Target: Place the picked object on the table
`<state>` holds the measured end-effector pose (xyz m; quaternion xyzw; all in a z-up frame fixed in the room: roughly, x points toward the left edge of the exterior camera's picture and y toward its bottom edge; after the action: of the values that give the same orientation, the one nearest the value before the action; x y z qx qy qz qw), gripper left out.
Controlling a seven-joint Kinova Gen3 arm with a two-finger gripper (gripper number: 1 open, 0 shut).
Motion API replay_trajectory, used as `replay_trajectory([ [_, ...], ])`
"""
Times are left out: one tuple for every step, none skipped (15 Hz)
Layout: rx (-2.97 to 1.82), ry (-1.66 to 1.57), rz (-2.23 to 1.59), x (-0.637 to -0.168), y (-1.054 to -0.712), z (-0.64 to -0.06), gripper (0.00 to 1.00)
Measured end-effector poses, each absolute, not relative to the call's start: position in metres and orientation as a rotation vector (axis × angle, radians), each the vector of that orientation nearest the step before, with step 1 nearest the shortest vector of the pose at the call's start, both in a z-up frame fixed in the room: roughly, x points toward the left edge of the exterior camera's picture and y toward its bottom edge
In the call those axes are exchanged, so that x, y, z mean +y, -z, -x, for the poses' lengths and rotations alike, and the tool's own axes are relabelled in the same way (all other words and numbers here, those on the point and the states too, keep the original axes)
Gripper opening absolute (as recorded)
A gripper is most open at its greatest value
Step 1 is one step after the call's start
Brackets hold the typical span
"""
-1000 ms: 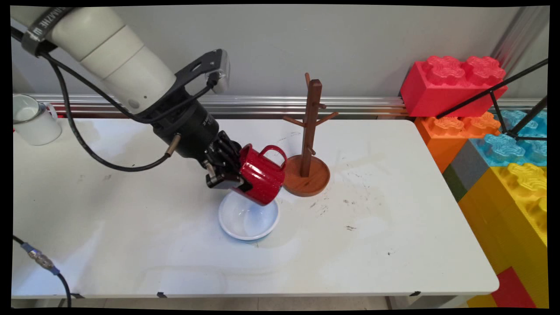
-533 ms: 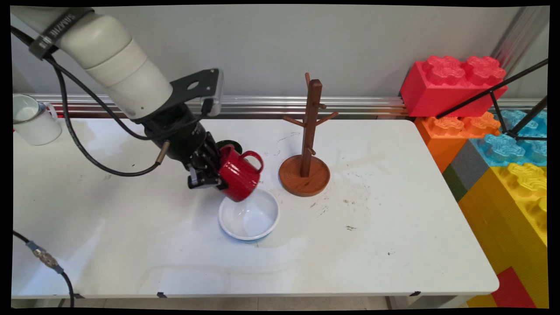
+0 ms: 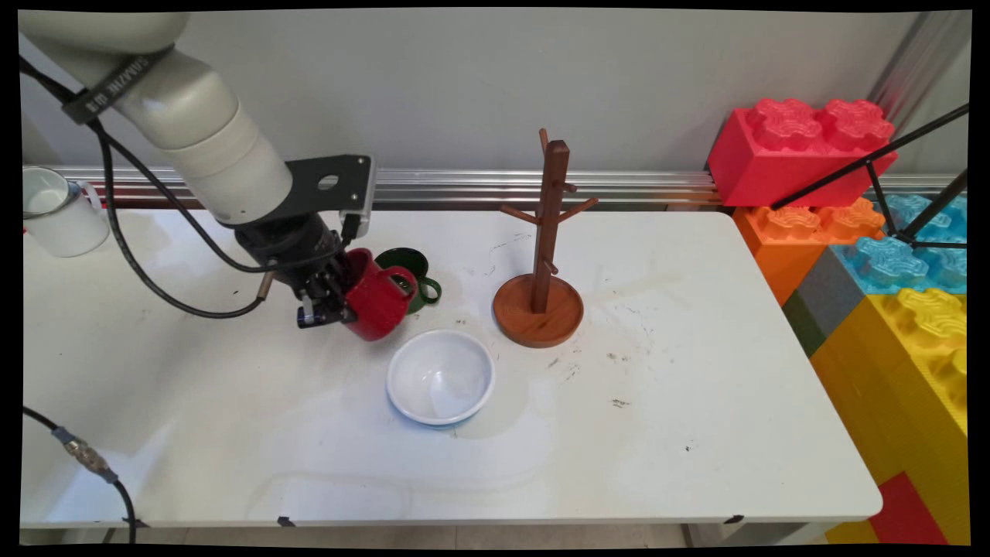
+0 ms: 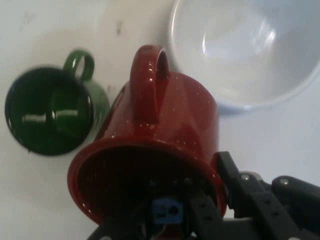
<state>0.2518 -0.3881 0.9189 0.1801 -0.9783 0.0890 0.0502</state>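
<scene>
Above the table [image 3: 232, 433], the tilted gripper [image 3: 338, 303] clamps a speckled red mug's [image 3: 377, 305] rim; green mug [image 3: 408, 272] just behind, white bowl [image 3: 440, 377] beside.

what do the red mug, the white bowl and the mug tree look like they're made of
Red mug: probably enamelled metal, glossy with fine pale speckles, thin rim. White bowl: glossy ceramic or enamel, with a bluish rim; can't tell which. Mug tree: brown wood, smooth satin finish.

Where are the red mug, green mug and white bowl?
red mug [image 3: 377, 304], main view, its side wall.
green mug [image 4: 47, 117], hand view, its dark inside.
white bowl [image 3: 439, 377], main view, its inner floor.
</scene>
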Motion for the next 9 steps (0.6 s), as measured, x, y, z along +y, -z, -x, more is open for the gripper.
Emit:
replay_trajectory([
  [-2.999, -0.281, -0.567, -0.387, -0.916, -0.253, 0.0],
  [-3.014, -0.288, -0.585, -0.387, -0.913, -0.255, 0.0],
  [-3.023, -0.291, -0.602, -0.386, -0.911, -0.255, 0.0],
  [-3.034, -0.293, -0.625, -0.385, -0.909, -0.255, 0.0],
  [-3.047, -0.295, -0.663, -0.384, -0.905, -0.255, 0.0],
  [-3.054, -0.297, -0.687, -0.385, -0.901, -0.254, 0.0],
  [-3.059, -0.298, -0.711, -0.385, -0.897, -0.252, 0.0],
  [-3.063, -0.301, -0.728, -0.388, -0.893, -0.249, 0.0],
  [-3.067, -0.304, -0.743, -0.39, -0.889, -0.246, 0.0],
])
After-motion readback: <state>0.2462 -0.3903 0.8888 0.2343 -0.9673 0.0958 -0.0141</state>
